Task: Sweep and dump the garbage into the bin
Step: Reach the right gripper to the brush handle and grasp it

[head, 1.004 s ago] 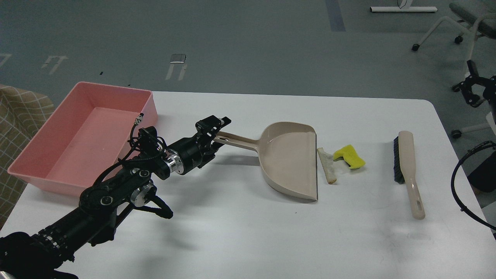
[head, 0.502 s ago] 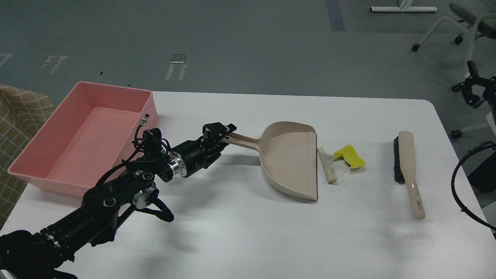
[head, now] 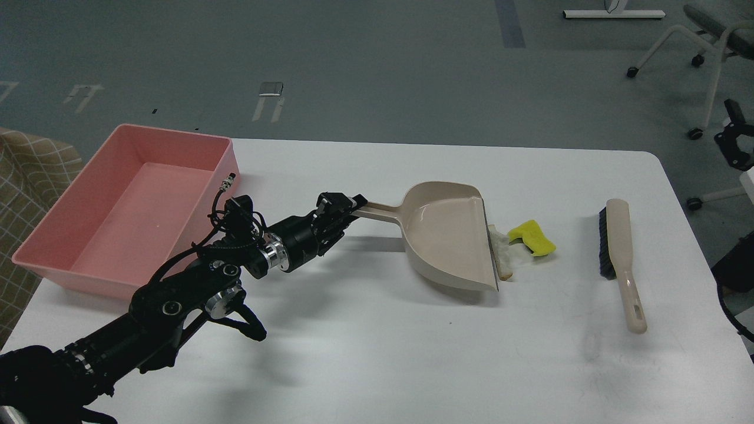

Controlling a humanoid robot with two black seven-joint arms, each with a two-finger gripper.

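My left gripper is shut on the handle of the beige dustpan, which is tipped with its open lip toward the right. The lip touches the off-white strip of garbage, partly covering it. The yellow sponge-like scrap lies just right of the strip. The pink bin stands at the table's left side, behind my left arm, and looks empty. My right gripper is out of view.
A beige hand brush with dark bristles lies on the white table to the right of the garbage, handle toward me. Chairs and a black stand are on the floor beyond the table's right edge.
My left gripper slid right along the handle and closed on it. The dustpan has shifted right and tilted, and its lip now touches the off-white strip.
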